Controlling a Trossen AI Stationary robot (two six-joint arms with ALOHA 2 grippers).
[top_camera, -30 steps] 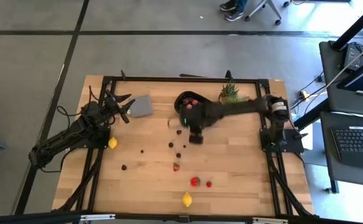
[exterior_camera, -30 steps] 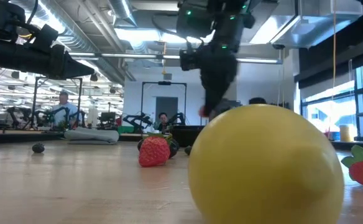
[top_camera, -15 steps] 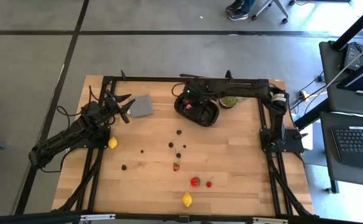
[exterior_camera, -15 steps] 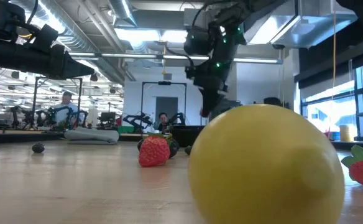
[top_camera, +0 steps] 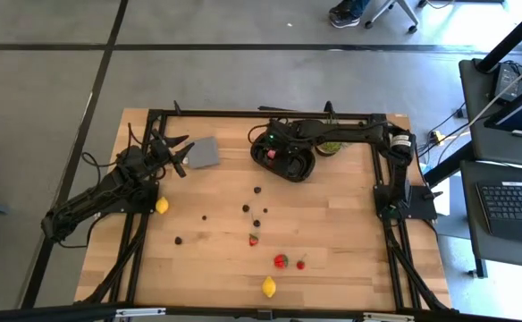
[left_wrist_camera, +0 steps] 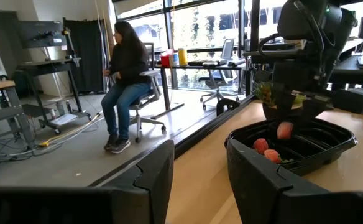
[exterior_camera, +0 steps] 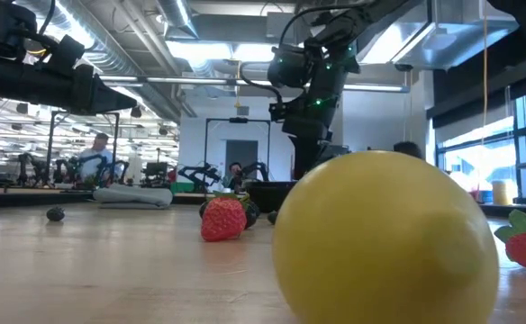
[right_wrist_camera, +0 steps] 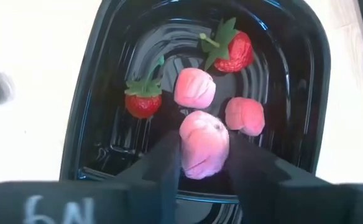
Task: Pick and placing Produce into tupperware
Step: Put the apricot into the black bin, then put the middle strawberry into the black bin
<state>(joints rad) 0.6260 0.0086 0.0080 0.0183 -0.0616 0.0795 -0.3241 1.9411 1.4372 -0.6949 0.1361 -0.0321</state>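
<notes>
The black oval tupperware (top_camera: 302,170) sits near the table's far edge. In it lie two strawberries (right_wrist_camera: 144,102) and two pink pieces (right_wrist_camera: 194,88). My right gripper (top_camera: 273,152) hangs over its left compartment, letting go of a pink toy fruit (right_wrist_camera: 202,149). More produce lies loose on the table: red strawberries (top_camera: 281,261), dark berries (top_camera: 246,207) and two lemons (top_camera: 268,286) (top_camera: 162,205). My left gripper (top_camera: 179,154) waits open at the far left, beside the grey square piece (top_camera: 206,153). My right gripper is releasing the pink toy fruit (right_wrist_camera: 204,163) from between its two fingers (right_wrist_camera: 166,163). The fingers point down from above. The fruit is lifted clear, just above the tupperware's floor (left_wrist_camera: 312,149), as the left wrist view shows (left_wrist_camera: 285,130).
A spiky green potted plant (top_camera: 332,144) stands right of the tupperware, partly under my right arm. Black frame rails (top_camera: 145,224) run along the table's sides. In the low view one lemon (exterior_camera: 385,238) fills the foreground. A person (left_wrist_camera: 128,68) sits on a chair beyond the table.
My right gripper has carried the pink fruit from the middle of the table toward the far edge. It now stands over the tupperware's left compartment, lowered close to it. The fingers have begun to let go of the fruit.
</notes>
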